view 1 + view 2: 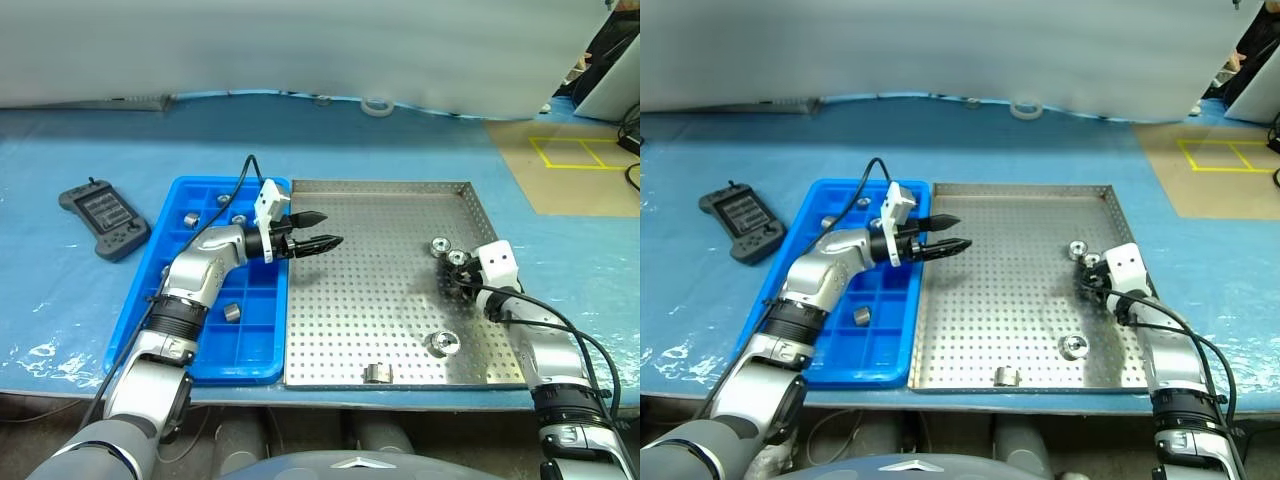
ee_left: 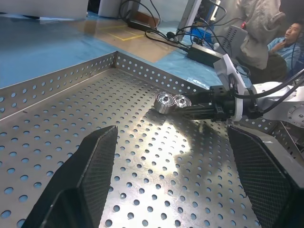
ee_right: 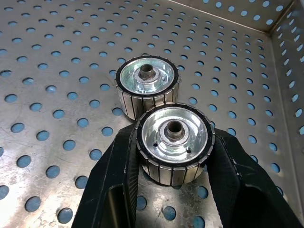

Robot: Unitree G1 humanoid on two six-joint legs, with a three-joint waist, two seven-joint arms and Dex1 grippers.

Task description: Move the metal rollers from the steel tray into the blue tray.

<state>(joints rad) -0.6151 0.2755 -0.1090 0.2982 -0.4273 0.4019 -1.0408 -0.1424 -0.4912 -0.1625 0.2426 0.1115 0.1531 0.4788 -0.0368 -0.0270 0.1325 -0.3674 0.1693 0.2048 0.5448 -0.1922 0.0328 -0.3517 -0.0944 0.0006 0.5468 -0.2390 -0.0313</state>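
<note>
The steel tray (image 1: 360,300) lies to the right of the blue tray (image 1: 160,300). My right gripper (image 3: 175,137) is shut on a metal roller (image 3: 174,142) standing near the steel tray's right rim, one finger pressed on each side. A second roller (image 3: 147,85) stands just beyond it, touching it. Two more rollers sit near the front rim: one upright (image 1: 443,343) and one on its side (image 1: 376,374). Several rollers (image 1: 232,312) lie in the blue tray's compartments. My left gripper (image 1: 328,230) hovers open and holds nothing, pointing right over the steel tray's left edge.
A dark grey controller (image 1: 105,220) lies left of the blue tray on the blue table cover. A tape roll (image 1: 377,105) sits at the table's far edge. Yellow lines (image 1: 580,152) mark a brown area at the far right. People (image 2: 266,28) and cables show beyond the steel tray.
</note>
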